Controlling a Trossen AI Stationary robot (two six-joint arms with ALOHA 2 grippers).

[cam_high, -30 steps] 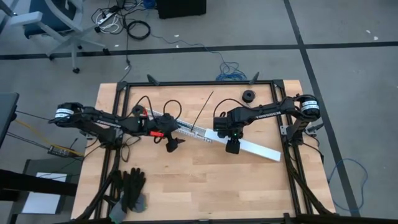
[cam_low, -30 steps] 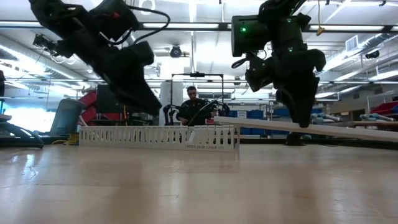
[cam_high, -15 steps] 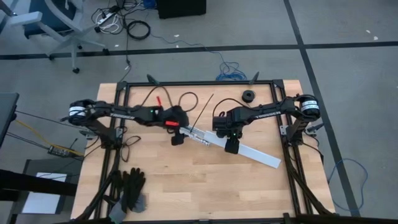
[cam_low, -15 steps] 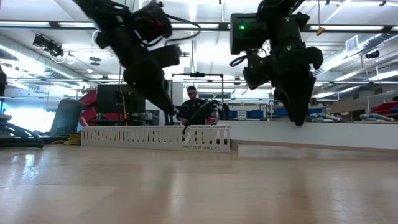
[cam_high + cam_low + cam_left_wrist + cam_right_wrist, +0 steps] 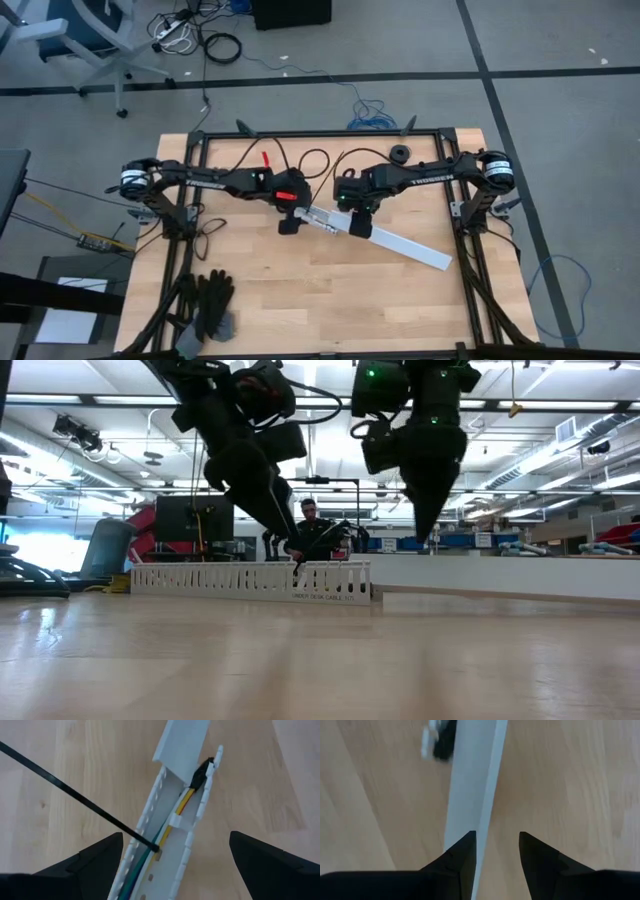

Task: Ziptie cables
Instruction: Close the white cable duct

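Note:
The cables (image 5: 172, 817), yellow, green and red, lie inside a white slotted channel (image 5: 145, 820) on the wooden table, ending in a small dark plug (image 5: 202, 770). A long white cover (image 5: 405, 243) lies on the table in line with the channel. One end of a thin black ziptie (image 5: 75, 790) sticks into the channel beside the cables. My left gripper (image 5: 288, 224) hangs wide open above the channel, one finger on either side, touching nothing. Above the cover's long edge (image 5: 487, 795) hangs my right gripper (image 5: 360, 230), with a narrow gap between its fingers and nothing in it.
A small black roll (image 5: 401, 153) lies near the far edge and black gloves (image 5: 210, 305) at the near left. Black cord loops (image 5: 305, 160) lie behind the channel. A black frame (image 5: 320, 133) borders the table. A person (image 5: 308, 525) sits in the room beyond.
My left gripper has swung toward the table's right and now hangs over the channel's end. My right gripper has risen and gone left along the cover. The cover's raised end has come down a little but still rests on the channel's end.

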